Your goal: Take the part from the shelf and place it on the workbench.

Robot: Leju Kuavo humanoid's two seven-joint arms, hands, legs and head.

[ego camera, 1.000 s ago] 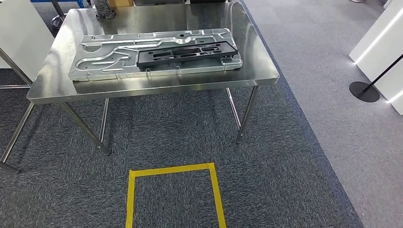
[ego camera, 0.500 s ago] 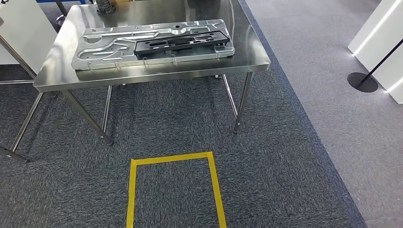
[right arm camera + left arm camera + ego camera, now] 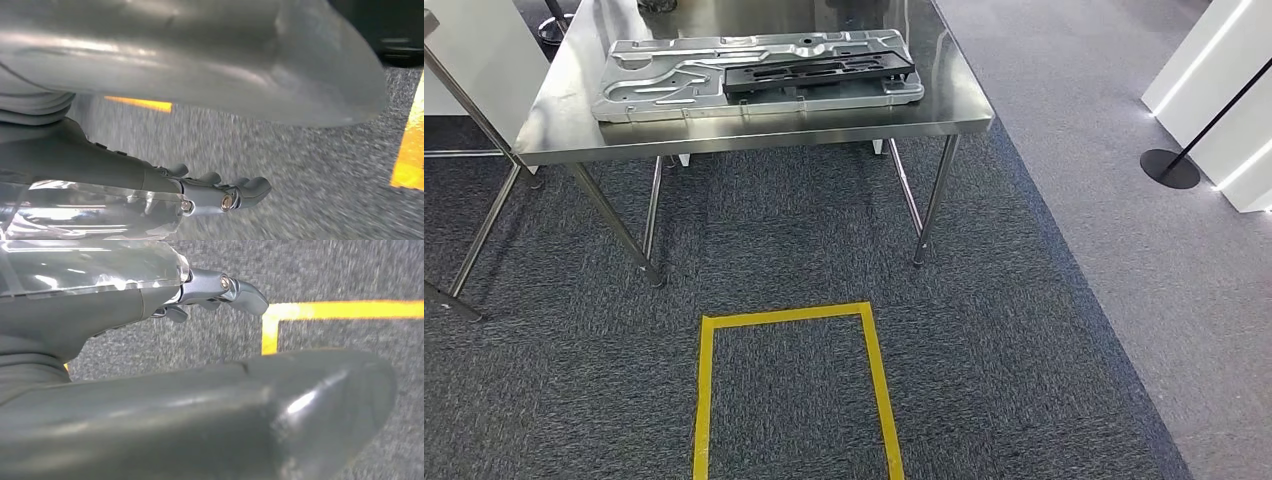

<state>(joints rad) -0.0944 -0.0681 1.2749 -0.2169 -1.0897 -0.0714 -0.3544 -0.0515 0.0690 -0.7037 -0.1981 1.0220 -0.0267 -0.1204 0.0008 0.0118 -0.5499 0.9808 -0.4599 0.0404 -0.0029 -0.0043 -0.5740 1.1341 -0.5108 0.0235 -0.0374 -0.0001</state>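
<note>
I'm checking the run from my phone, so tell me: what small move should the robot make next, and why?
Probably turn away toward the shelf. The black part already lies on the silver panel on the steel workbench, and the left hand and right hand hang over the carpet holding nothing.

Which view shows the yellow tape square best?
The head view: the tape square lies on the carpet before the table, three sides visible. The left wrist view shows one corner past the left hand; the right wrist view shows blurred strips beyond the right hand.
</note>
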